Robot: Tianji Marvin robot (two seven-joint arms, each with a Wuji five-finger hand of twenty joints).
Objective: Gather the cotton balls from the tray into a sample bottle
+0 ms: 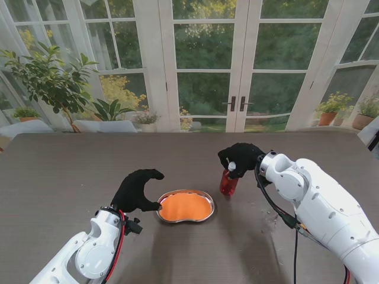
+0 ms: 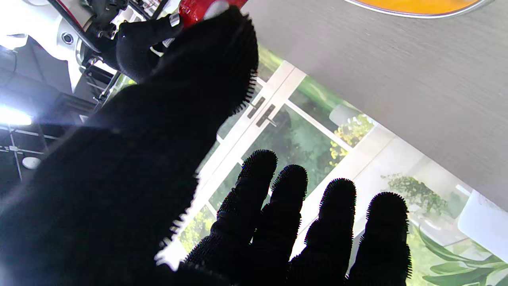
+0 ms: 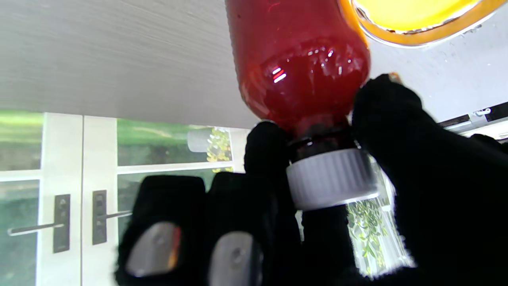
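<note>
table (image 1: 71,171): grey-brown, fine streaked wood grain
tray (image 1: 209,201): silver metal rim, flat orange inside, at about the table's middle
sample bottle (image 1: 228,183): translucent dark red, at 3 o'clock from the tray
bottle cap (image 3: 331,180): white, ribbed with fine upright ridges
left hand (image 1: 139,189): black glove with a bristly nap
right hand (image 1: 241,157): black glove; silver-grey plates on two fingers (image 3: 154,242)
arms (image 1: 323,201): glossy white shells; red and black cables along the left one
</note>
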